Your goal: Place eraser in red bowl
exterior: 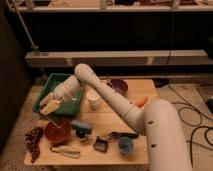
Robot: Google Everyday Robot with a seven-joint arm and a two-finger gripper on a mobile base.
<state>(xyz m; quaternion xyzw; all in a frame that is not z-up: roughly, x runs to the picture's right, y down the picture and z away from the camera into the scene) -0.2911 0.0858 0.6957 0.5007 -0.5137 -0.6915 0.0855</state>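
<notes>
Gripper (50, 107) at red bowl's (56, 132) 12 o'clock rim; hold on eraser: cannot tell. Risk: an off-centre drop lands in the green bin (50, 82).

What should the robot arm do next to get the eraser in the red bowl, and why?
Probably lower the gripper a little further toward the red bowl. The gripper hangs at the front edge of the green tray, just above the bowl's far rim and not yet over its middle. The eraser cannot be made out, so whether it is being held is unclear.
</notes>
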